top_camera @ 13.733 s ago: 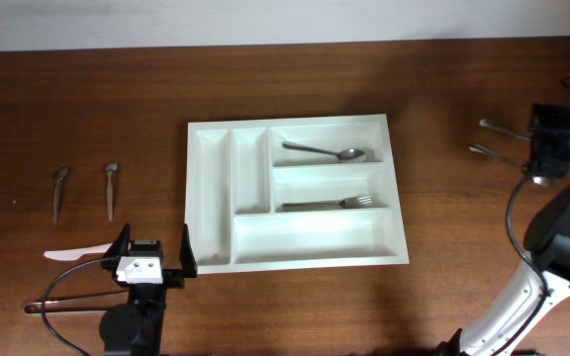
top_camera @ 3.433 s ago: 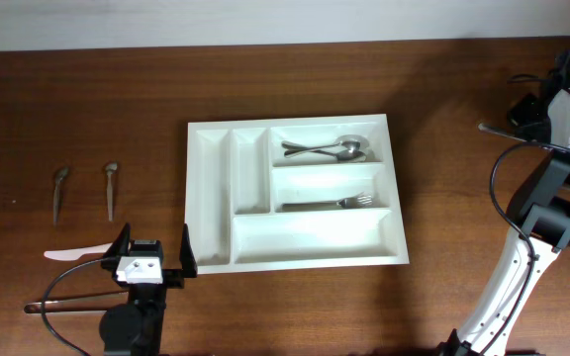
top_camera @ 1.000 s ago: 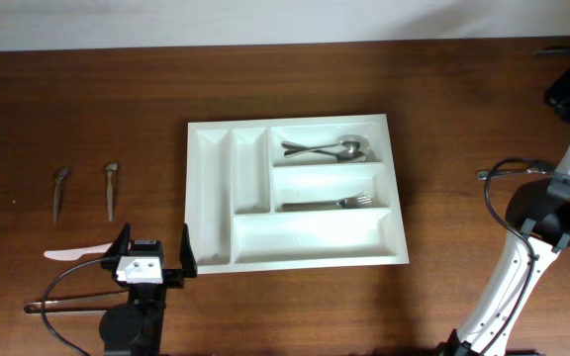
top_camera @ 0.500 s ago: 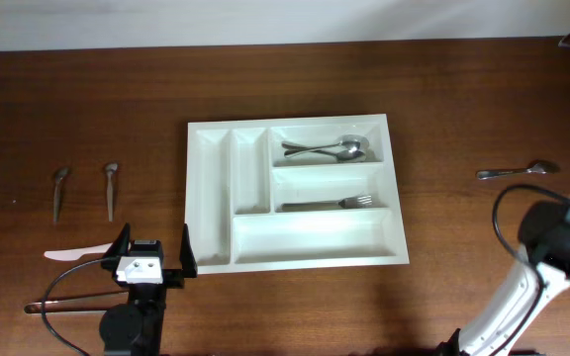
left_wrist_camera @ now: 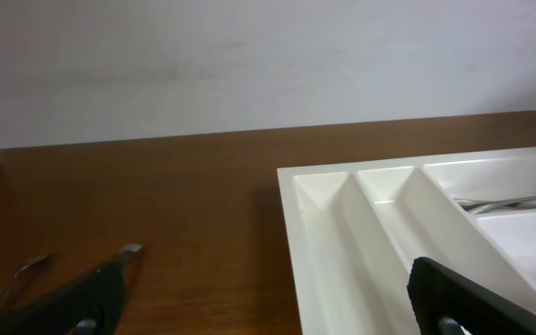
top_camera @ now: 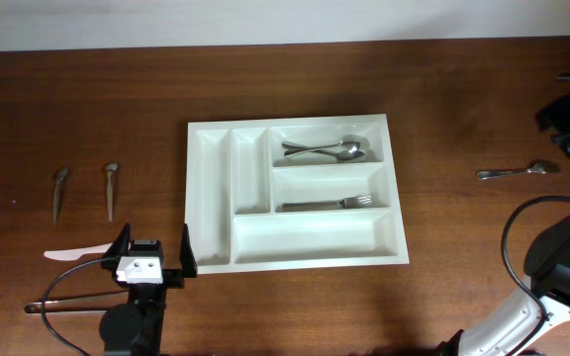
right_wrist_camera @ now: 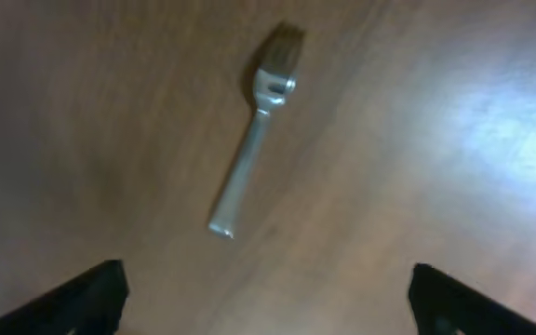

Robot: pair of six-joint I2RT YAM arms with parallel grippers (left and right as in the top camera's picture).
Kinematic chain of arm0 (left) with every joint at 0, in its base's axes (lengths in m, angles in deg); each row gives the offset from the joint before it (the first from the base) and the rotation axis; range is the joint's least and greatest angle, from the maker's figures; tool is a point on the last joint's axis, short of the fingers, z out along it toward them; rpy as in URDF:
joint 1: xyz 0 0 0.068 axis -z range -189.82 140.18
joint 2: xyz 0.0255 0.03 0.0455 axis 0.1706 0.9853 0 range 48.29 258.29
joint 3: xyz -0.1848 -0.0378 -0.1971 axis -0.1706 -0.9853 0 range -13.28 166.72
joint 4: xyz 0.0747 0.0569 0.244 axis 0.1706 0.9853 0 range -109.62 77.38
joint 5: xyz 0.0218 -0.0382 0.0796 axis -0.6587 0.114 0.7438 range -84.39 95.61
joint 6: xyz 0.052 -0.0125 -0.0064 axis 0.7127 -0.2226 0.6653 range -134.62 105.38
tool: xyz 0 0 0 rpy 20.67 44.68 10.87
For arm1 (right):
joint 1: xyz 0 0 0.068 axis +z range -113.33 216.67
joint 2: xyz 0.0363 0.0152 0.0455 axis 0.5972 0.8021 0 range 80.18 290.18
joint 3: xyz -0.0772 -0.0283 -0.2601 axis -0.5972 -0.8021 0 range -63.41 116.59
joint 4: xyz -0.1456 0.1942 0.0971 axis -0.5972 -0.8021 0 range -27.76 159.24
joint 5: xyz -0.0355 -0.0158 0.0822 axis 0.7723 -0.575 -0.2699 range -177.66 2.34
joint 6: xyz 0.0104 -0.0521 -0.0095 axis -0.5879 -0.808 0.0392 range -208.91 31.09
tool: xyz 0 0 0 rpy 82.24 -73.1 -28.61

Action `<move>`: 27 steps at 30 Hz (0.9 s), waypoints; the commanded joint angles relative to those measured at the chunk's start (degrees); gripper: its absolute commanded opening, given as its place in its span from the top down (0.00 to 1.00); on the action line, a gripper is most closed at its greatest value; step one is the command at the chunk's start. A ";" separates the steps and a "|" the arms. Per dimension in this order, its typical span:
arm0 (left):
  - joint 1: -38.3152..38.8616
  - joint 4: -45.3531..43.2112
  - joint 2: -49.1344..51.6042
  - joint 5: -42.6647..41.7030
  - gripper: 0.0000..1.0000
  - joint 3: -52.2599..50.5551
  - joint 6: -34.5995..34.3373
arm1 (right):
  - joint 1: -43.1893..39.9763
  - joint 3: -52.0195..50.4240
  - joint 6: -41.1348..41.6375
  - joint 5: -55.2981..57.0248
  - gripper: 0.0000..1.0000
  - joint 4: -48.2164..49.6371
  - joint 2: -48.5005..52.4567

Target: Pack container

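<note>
Change: my right arm was in the far upper corner of the overhead view half a second ago; now it is lower, at the right edge. The loose fork (top_camera: 511, 171) lies where it lay then. Much earlier the upper compartment had one spoon, now it has two.
Right pincer: my right pincer (right_wrist_camera: 268, 284) is wide open and holds nothing. In its own camera the two fingers stand at the lower corners, and the loose fork lies flat on the counter (top_camera: 443, 89) above the gap between them, touching neither finger.
Left pincer: my left pincer (top_camera: 153, 240) is also spread open and empty. It is just beside the lower left corner of the container and not touching it.
Container: the white container (top_camera: 305, 237) lies flat in the middle of the counter, well apart from the loose fork.
Upper horizontal compartment: two spoons (top_camera: 327, 150), lying one against the other, bowls to the right.
Middle horizontal compartment: one fork (top_camera: 330, 205), tines to the right.
Left of counter: two small metal utensils (top_camera: 59, 190), side by side but apart, and a white plastic piece (top_camera: 72, 254) near my left pincer.
</note>
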 commanded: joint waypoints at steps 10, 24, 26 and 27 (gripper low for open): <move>0.17 0.28 -0.37 0.15 0.01 -0.15 0.90 | -2.91 -3.48 4.42 -11.47 0.00 12.09 -0.11; 0.17 0.28 -0.37 0.15 0.01 -0.15 0.90 | -2.86 -3.98 22.56 3.08 0.01 -1.90 2.47; 0.17 0.28 -0.37 0.15 0.01 -0.15 0.90 | -2.86 -3.98 22.18 3.41 0.01 -0.17 2.75; 0.17 0.28 -0.37 0.15 0.01 -0.15 0.90 | -2.86 -3.98 22.14 2.84 0.01 0.81 2.86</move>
